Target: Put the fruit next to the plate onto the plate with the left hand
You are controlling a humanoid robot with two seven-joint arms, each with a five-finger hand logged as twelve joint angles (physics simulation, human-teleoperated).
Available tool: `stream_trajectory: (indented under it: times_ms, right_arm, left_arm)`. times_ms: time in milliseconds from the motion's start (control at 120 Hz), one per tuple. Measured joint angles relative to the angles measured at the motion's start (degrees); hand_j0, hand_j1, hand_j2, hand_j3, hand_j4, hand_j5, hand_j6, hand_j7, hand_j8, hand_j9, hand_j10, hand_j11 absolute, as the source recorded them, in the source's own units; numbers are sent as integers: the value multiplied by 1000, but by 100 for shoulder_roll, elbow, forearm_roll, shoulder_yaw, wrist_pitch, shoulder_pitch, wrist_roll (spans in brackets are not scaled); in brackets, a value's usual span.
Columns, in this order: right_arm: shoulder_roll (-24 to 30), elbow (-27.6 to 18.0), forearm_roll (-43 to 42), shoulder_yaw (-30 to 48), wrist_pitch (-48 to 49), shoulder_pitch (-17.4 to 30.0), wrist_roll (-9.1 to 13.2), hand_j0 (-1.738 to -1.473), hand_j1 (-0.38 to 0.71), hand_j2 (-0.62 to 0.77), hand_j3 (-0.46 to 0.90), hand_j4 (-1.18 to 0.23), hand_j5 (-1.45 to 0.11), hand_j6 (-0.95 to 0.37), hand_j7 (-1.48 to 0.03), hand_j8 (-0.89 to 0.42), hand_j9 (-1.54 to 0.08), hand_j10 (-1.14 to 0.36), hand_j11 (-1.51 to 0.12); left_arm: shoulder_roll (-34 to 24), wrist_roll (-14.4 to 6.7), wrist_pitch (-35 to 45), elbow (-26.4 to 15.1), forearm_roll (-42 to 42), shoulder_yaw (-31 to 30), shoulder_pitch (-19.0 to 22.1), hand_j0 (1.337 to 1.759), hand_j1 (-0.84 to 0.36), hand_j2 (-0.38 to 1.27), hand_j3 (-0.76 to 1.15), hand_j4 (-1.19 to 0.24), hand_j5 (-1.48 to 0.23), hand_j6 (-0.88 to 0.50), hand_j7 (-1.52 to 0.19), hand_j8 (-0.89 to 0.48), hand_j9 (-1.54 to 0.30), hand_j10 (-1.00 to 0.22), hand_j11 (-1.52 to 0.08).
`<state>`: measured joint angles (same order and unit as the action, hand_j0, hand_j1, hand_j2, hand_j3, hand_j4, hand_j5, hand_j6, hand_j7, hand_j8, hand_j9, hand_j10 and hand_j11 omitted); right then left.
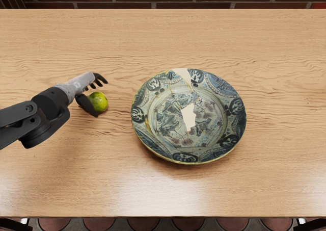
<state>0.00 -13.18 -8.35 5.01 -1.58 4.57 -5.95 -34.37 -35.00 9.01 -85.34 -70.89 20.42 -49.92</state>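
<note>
Yellow-green lime [99, 101] lies on the wooden table [229, 42], left of the patterned plate [136, 113] and apart from it. The left hand [83, 89] is just beside it, fingers [98, 80] spread, not yet gripping it.

A robot's left arm [20, 120] shows at the left edge, clad in smooth, matte black shells. It swells into a bulky, rounded black joint [48, 113] near the wrist. Beyond that, the left hand [84, 91] has a pale silver-grey back. Its slim, segmented fingers [100, 79] and thumb [86, 105] are black.
</note>
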Motion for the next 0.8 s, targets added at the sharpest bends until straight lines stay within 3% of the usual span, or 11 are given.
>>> stream_trajectory:
  times_ms: [408, 525, 800]
  right_arm:
    - [0, 0, 0, 0, 0, 0, 0, -1658, -331, -3, 0, -15, -20, -15, -20, -15, -20, -15, -20]
    - [0, 0, 0, 0, 0, 0, 0, -1658, -331, -3, 0, -15, -20, -15, -20, -15, -20, -15, -20]
    - [0, 0, 0, 0, 0, 0, -1, -1658, -331, -3, 0, -15, -20, -15, -20, -15, -20, -15, -20]
  left_arm:
    - [5, 0, -6, 0, -21, -144, 0, 1658, -154, 101, 0, -470, -527, -392, -539, -373, -561, -449, -560]
    - [9, 0, -15, -3, 12, -148, -9, 1658, -207, 109, 0, -510, -585, -475, -596, -418, -617, -492, -616]
    - [10, -1, -34, -8, 13, -148, 0, 1657, -226, 264, 0, -582, -652, -526, -678, -439, -702, -562, -704]
